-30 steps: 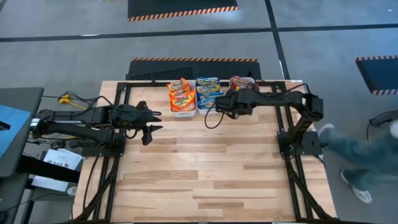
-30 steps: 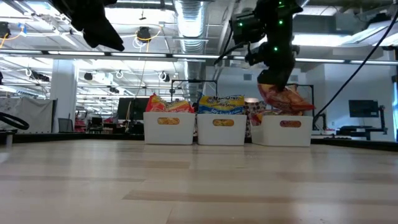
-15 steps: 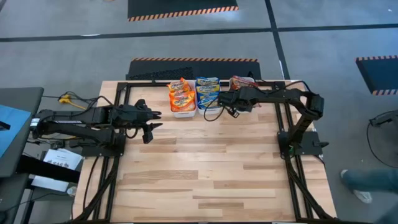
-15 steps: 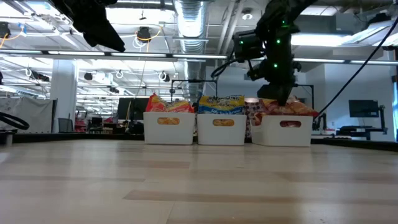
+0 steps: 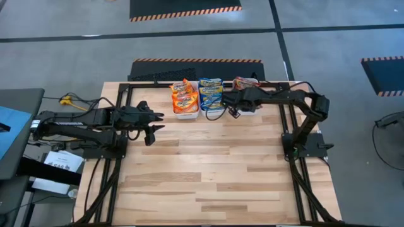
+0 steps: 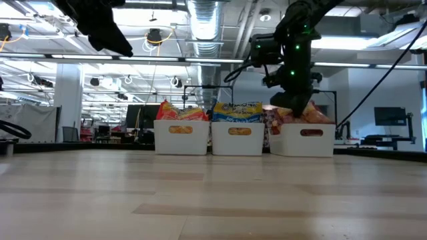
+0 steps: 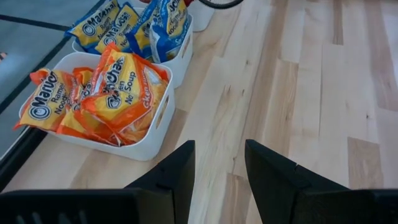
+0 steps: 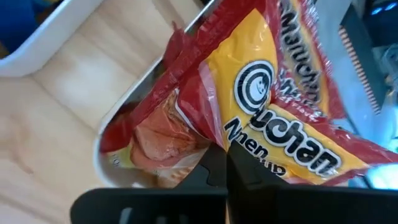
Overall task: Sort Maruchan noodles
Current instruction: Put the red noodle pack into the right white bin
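Three white tubs sit in a row at the far edge of the desk [image 5: 208, 170]: orange tub [image 5: 185, 112], blue tub [image 5: 210, 106], red tub [image 5: 247, 108]. Landmark is the blue tub, the middle one. Orange Maruchan packets [image 7: 115, 93], about four or five visible, fill the tub to one side of it. Blue packets [image 7: 134, 28], about three or four, are in the blue tub itself; exact counts are hard to tell since they overlap. Dark red packets [image 6: 313, 115] stick up from the tub on the other side, count unclear.

Right gripper [image 5: 231, 102] is just beside the blue tub, over the red tub, jaws clenched on a dark red packet [image 8: 273, 118] that hangs into that tub. The arm hides most of the red tub from above.

Left gripper [image 5: 153, 123] hovers over bare desk, well apart from the blue tub on the orange-tub side, jaws released, grasping nothing.
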### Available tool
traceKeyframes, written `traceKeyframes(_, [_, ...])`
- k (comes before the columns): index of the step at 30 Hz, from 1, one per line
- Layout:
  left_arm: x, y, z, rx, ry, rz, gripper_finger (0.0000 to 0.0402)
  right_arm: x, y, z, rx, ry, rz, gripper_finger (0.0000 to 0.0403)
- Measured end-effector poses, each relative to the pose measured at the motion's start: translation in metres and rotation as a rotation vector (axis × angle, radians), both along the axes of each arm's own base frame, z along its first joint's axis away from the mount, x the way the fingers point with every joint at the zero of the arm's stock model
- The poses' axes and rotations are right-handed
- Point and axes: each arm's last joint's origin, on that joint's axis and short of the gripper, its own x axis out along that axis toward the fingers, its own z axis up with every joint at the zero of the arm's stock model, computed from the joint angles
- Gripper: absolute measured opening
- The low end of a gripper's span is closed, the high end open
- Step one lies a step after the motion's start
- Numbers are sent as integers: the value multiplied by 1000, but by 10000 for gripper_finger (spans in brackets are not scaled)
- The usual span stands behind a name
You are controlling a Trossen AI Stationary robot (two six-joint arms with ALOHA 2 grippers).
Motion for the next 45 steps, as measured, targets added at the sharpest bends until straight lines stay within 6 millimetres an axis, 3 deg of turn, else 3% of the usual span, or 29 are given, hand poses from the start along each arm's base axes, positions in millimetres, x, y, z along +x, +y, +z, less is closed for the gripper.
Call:
traceKeyframes(6, [-1,0,-1,0,16,-1,130,5,13,-2,51,-34,24,20])
traceKeyframes(17, [-2,0,-3,-2,32,-3,130,1,13,-1,83,3,17,118])
traceKeyframes(24, [-2,0,-3,-2,35,-3,130,0,18,9,99,52,19,154])
traceKeyframes(37, [-2,0,-3,-1,35,-2,130,-12,16,26,21,151,-96,172])
traceKeyframes(45, [-2,0,-3,1,36,-2,130,-18,2,30,46,144,-150,170])
